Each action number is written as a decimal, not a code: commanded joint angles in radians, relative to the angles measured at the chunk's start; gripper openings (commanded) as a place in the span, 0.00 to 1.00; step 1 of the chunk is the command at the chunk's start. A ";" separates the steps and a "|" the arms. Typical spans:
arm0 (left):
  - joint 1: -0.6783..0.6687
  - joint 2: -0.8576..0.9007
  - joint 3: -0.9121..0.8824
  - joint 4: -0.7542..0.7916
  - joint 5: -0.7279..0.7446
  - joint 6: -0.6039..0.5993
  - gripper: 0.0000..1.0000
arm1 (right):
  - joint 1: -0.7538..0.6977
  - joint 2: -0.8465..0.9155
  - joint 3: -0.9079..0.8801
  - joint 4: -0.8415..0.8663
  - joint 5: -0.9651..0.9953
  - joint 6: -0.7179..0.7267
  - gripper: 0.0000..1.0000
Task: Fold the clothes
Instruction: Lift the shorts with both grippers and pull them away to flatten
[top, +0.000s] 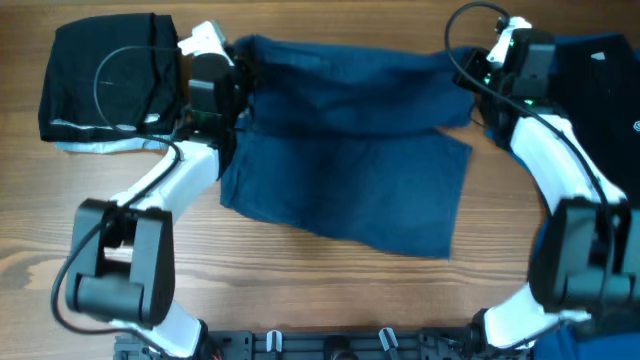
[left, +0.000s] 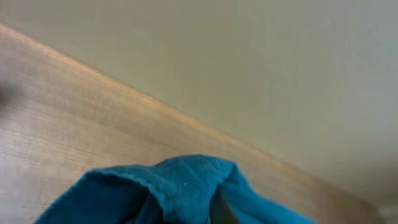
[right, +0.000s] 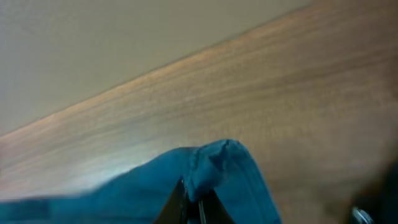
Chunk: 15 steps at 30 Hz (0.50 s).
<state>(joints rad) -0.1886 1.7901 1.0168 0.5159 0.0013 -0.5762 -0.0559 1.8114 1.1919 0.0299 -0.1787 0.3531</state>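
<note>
The dark navy shorts (top: 350, 170) lie across the middle of the table. Their far edge is held up off the table by both grippers. My left gripper (top: 243, 75) is shut on the edge's left corner, and my right gripper (top: 478, 72) is shut on its right corner. In the left wrist view, bunched blue fabric (left: 180, 186) covers the jaws, with one dark finger (left: 219, 211) just showing. In the right wrist view, two dark fingers (right: 186, 208) pinch a fold of the blue fabric (right: 224, 165) over the wooden table.
A folded black garment (top: 110, 80) lies at the far left, beside my left arm. Another dark garment (top: 605, 70) sits at the far right edge, behind my right arm. Bare wood (top: 330, 290) shows in front of the shorts.
</note>
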 joint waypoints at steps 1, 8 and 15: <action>0.033 0.109 0.016 0.116 -0.029 0.024 0.04 | -0.003 0.123 0.012 0.124 0.045 -0.012 0.04; 0.035 0.370 0.146 0.163 -0.030 0.024 0.04 | -0.002 0.311 0.012 0.409 0.045 -0.011 0.04; 0.035 0.421 0.325 0.126 -0.021 0.170 0.96 | -0.003 0.325 0.027 0.563 0.043 -0.017 0.99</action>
<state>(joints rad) -0.1635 2.2257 1.2530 0.6613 -0.0048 -0.5182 -0.0536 2.1395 1.1950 0.5823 -0.1535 0.3492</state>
